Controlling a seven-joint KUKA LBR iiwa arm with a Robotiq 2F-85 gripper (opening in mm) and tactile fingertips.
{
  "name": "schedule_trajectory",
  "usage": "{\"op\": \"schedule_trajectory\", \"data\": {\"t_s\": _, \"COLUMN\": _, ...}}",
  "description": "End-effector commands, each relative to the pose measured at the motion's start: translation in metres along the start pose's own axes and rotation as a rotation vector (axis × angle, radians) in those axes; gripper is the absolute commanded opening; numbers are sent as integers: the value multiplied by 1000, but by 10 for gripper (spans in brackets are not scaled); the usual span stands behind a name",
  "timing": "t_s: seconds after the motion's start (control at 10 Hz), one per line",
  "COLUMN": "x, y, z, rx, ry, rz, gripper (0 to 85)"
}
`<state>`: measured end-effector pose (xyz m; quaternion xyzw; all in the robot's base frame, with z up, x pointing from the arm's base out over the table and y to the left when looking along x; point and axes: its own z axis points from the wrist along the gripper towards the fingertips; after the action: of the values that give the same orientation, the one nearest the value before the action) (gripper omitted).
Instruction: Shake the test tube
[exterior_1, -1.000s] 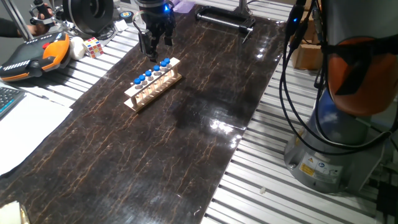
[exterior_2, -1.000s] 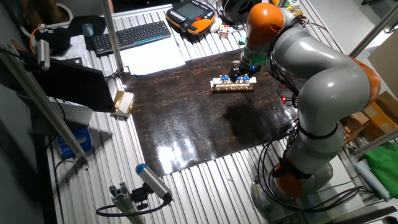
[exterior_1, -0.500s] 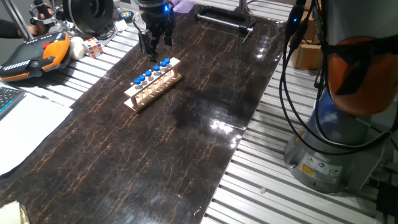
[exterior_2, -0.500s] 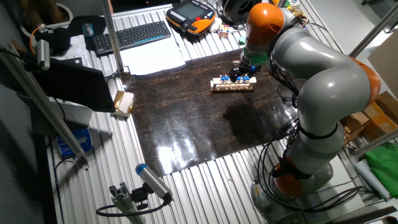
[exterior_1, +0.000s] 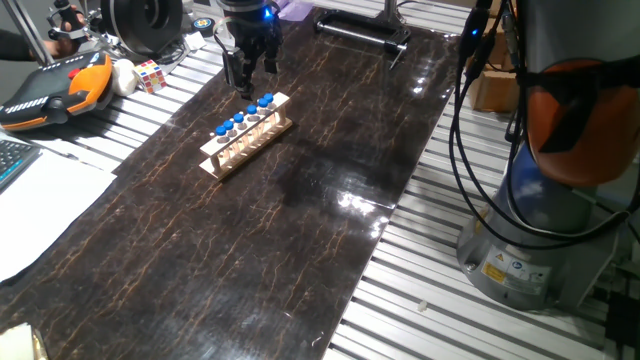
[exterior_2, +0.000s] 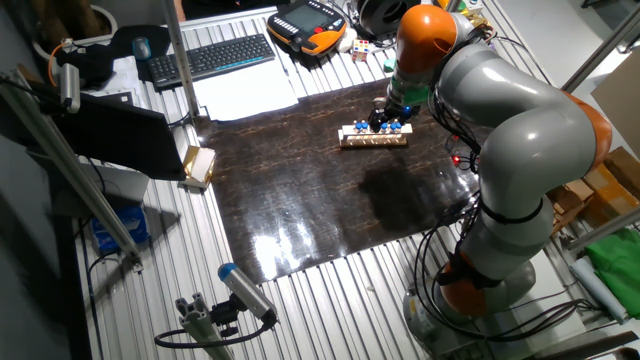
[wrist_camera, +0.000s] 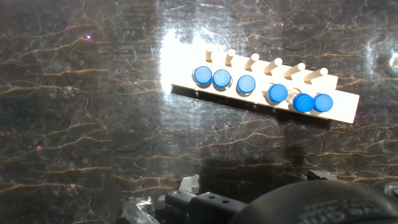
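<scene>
While the gripper (exterior_1: 247, 78) hangs over the dark marble-look mat (exterior_1: 300, 200), its fingers (exterior_1: 232, 76) point down with a wide gap between them and nothing held, so they look released, though the hand view only catches the black body at the bottom edge and not the tips. Just in front of the fingers and lower down sits the light wooden rack (wrist_camera: 345, 106) with all six tubes standing upright in it, blue caps in a row. The test tube (wrist_camera: 203, 76) at one end of that row has another cap touching it, then one alone (wrist_camera: 246, 84), one more (wrist_camera: 277, 93), and a pair pressed together at the other end (wrist_camera: 303, 102). A line of bare wooden pegs (wrist_camera: 252, 61) runs along the rack's side away from the fingers. From the other fixed view the rack (exterior_2: 372, 140) lies just beside the fingertips, not touching them. Further off past the mat are a Rubik's cube (exterior_1: 150, 75) and an orange-and-black pendant (exterior_1: 55, 90).
</scene>
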<state>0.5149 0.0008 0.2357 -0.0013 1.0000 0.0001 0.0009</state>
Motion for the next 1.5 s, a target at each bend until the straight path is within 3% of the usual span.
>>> {"op": "schedule_trajectory", "data": {"t_s": 0.0, "x": 0, "y": 0, "z": 0, "rx": 124, "ry": 204, "rz": -154, "gripper": 7}}
{"op": "schedule_trajectory", "data": {"t_s": 1.4, "x": 0, "y": 0, "z": 0, "rx": 120, "ry": 209, "rz": -187, "gripper": 7}}
